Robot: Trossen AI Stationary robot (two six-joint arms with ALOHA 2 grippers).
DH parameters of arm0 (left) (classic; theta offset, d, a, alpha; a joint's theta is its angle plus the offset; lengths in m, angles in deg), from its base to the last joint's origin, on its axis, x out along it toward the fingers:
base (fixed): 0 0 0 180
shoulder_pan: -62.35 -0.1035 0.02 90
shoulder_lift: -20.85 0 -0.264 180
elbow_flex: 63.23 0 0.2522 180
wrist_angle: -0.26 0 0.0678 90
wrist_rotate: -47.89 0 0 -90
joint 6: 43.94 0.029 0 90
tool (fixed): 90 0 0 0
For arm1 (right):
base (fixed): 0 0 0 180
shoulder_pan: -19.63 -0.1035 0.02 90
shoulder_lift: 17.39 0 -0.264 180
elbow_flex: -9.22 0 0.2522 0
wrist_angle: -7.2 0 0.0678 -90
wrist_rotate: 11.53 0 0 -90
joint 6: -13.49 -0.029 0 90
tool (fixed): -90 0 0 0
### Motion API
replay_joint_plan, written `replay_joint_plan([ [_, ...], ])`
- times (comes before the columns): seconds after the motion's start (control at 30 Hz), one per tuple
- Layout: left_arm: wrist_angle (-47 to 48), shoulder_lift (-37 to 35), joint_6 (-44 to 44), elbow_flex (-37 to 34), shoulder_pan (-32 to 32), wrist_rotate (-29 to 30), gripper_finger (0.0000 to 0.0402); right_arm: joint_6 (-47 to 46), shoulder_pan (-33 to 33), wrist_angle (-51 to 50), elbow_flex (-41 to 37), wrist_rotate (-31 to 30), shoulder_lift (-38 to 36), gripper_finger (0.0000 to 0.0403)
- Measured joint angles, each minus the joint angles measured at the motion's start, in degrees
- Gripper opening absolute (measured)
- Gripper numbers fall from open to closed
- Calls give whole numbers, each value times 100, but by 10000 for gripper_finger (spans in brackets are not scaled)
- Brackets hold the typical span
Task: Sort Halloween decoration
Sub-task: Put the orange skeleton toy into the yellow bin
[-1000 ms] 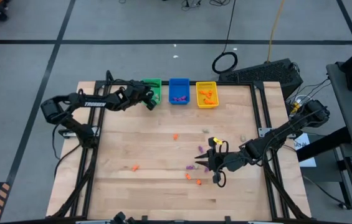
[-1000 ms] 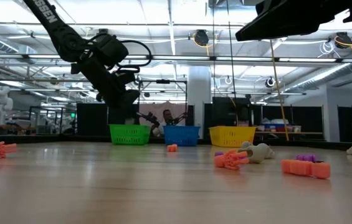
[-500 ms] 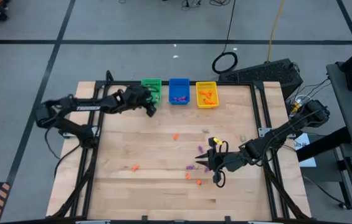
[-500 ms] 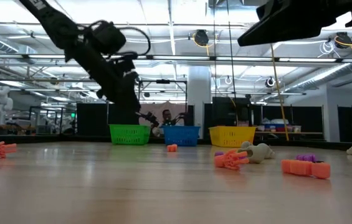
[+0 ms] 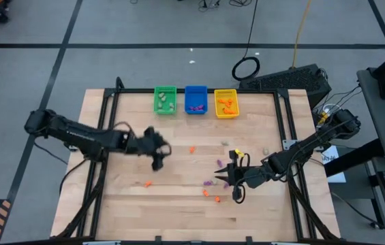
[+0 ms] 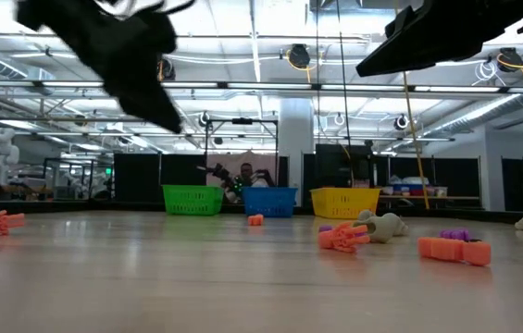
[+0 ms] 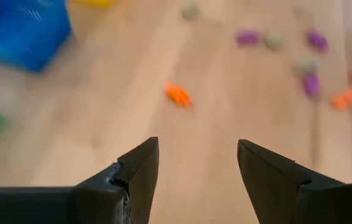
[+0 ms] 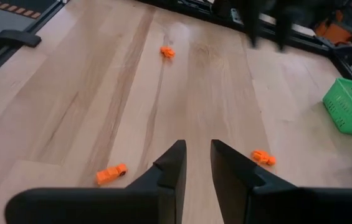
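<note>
Small Halloween decorations lie scattered on the wooden table: an orange one (image 5: pixel 192 150), another orange one (image 5: pixel 148 183), a purple one (image 5: pixel 209 184), and more orange pieces (image 5: pixel 217 199) near my right gripper. My left gripper (image 5: pixel 158 158) hovers open over the table's left middle, above bare wood (image 7: pixel 197 168), with an orange piece (image 7: pixel 178 94) ahead of it. My right gripper (image 5: pixel 223 178) hangs over the right middle. Its fingers (image 8: pixel 197 162) stand a narrow gap apart with nothing between them. Orange pieces (image 8: pixel 111 175) (image 8: pixel 263 158) lie on either side of the fingers.
Three small bins stand in a row at the far edge: green (image 5: pixel 165 100) with pale pieces inside, blue (image 5: pixel 195 99) with purple ones, yellow (image 5: pixel 225 103) with orange ones. Pale pieces (image 5: pixel 265 151) lie right of centre. Black frame rails run along both table sides.
My left gripper has swung away from the green bin at the far edge, toward the near edge and out over the table's left middle. It now points more level across the table. My right gripper has stayed where it was.
</note>
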Motion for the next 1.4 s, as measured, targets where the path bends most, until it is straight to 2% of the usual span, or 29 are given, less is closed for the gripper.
replay_joint_plan([
  [0.23, 1102, 150, -2213, -7, 1903, 948, 217, -237, 0, -73, 0, -13, 0, 59],
  [0.37, 1408, 304, -3327, -9, 2636, 1256, 217, -345, 0, -71, 0, -16, 1, 59],
  [0.47, 1403, 446, -3661, -9, 2984, 1351, 217, -479, 0, -64, 0, -17, 20, 59],
  [0.77, 1455, 1072, -4064, -8, 3618, 1412, 217, -381, 17, -67, 0, -7, 114, 59],
  [1.0, 2039, 1201, -4714, -9, 3970, 1506, 217, -381, 24, -67, 0, 2, 114, 59],
  [1.3, 1770, 1319, -5554, -245, 4441, 2021, 217, -399, 26, -67, 0, 4, 114, 59],
  [1.4, 1509, 1537, -5575, -245, 4492, 2133, 217, -399, 26, -67, 0, 5, 114, 59],
])
